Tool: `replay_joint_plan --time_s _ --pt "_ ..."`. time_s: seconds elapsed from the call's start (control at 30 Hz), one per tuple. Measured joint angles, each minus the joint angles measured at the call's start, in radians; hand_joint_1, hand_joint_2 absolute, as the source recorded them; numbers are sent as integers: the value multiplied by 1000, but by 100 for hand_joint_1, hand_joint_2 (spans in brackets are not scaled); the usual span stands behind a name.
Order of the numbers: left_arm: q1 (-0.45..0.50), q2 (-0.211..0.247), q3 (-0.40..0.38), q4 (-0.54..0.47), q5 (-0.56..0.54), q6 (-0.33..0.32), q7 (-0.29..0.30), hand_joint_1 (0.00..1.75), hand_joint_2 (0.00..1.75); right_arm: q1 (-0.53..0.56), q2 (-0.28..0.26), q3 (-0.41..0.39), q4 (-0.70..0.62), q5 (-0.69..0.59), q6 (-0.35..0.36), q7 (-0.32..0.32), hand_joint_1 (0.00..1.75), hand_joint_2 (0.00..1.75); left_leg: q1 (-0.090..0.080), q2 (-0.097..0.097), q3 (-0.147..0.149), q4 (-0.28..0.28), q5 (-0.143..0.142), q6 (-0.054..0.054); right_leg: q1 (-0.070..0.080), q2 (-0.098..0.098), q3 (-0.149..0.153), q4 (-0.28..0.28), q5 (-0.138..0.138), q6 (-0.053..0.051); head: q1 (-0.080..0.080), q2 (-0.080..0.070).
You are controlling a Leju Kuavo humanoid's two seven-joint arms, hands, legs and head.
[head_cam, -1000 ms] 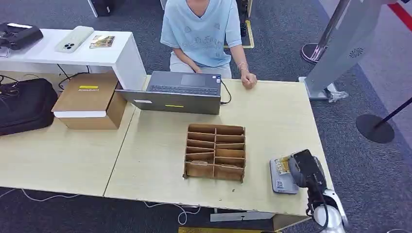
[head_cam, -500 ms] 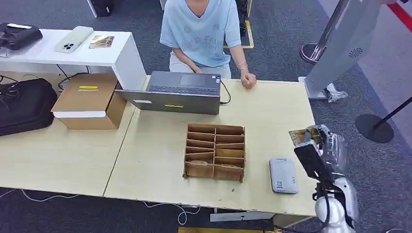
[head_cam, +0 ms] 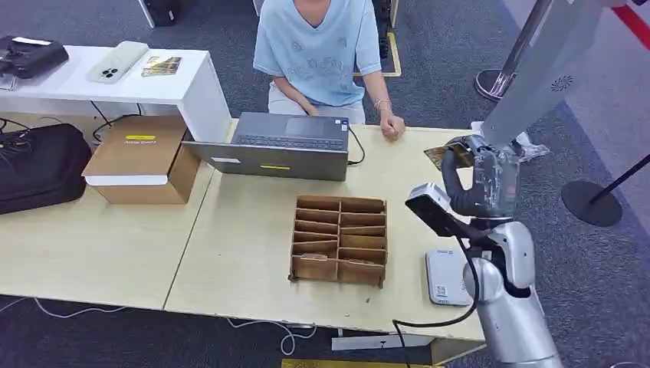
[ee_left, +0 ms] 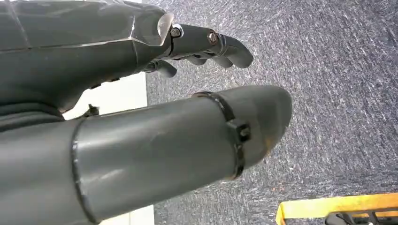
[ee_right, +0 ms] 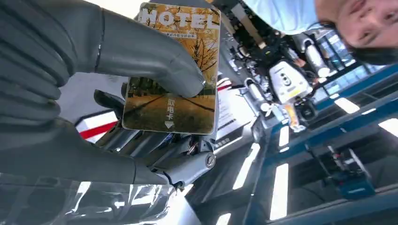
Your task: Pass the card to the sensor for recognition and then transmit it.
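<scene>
Card [ee_right: 173, 75] sits pinched in the right hand [head_cam: 479, 180], thumb [ee_right: 150, 56] pressed on its printed face and darker fingers [ee_right: 159, 154] behind it; the face shows autumn trees, the word HOTEL and a small down arrow. From where I stand that hand is raised above the far right part of the surface [head_cam: 253, 253], card [head_cam: 438, 156] poking out toward the person [head_cam: 322, 54] seated at the far edge. Sensor [head_cam: 446, 277], a flat grey pad, lies on the surface near its right front corner, partly behind the silver arm [head_cam: 506, 307], well below the lifted hand and apart from it. Just beside the sensor stands a brown divided tray [head_cam: 339, 239]. A laptop [head_cam: 280, 146] lies open in front of the person, whose fist [head_cam: 392, 126] rests on the surface next to it. On the adjoining surface sit a cardboard box [head_cam: 142, 157] and a black bag [head_cam: 38, 165]; a white side table [head_cam: 172, 88] behind carries a phone [head_cam: 115, 61]. The left hand [ee_left: 141, 117] hangs over grey carpet [ee_left: 328, 93], holding nothing, its fingers [ee_left: 211, 44] loosely curved and apart from the thumb.
</scene>
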Motion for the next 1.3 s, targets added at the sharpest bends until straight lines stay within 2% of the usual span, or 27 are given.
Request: replay_joint_plan --time_s 0.1,0.27,0.37,0.47,0.67,0.9,1.13,1.3 --pt "0 0 1 0 -3 0 0 0 0 -102 0 51 75 -8 22 -4 175 175 0 2 -1 0 0 0 0 2 -1 1 1 -1 0 0" --pt "-6 1 5 0 -11 -5 -3 0 0 -317 10 159 237 -99 121 -110 175 175 0 2 0 0 2 -1 0 2 -1 2 2 -2 0 0" --pt "-7 1 9 0 -16 -6 -4 0 0 -438 31 219 346 -68 126 -111 175 175 0 2 0 0 2 -1 0 2 -2 2 2 -2 0 0" --pt "-7 2 11 0 -23 -10 -4 0 0 -548 58 279 456 -25 135 -84 175 175 0 2 0 0 3 -2 0 2 -2 3 2 -2 0 0" --pt "-8 5 15 0 -36 -23 -5 0 0 -706 111 361 645 3 207 -52 175 175 0 1 0 0 3 -3 0 2 -2 3 2 -2 0 0" --pt "-9 5 16 0 -39 -24 -5 0 0 -806 180 420 827 52 285 11 175 175 0 1 0 0 3 -2 0 2 -2 3 2 -2 0 0" --pt "-10 5 16 0 -54 -38 3 0 0 -888 249 446 992 41 409 103 175 175 0 1 0 0 3 -3 0 1 -2 3 2 -2 0 0" --pt "-11 5 17 0 -44 -38 6 0 0 -929 277 450 1058 38 423 137 175 175 0 1 0 0 3 -3 0 1 -2 3 2 -2 0 0"
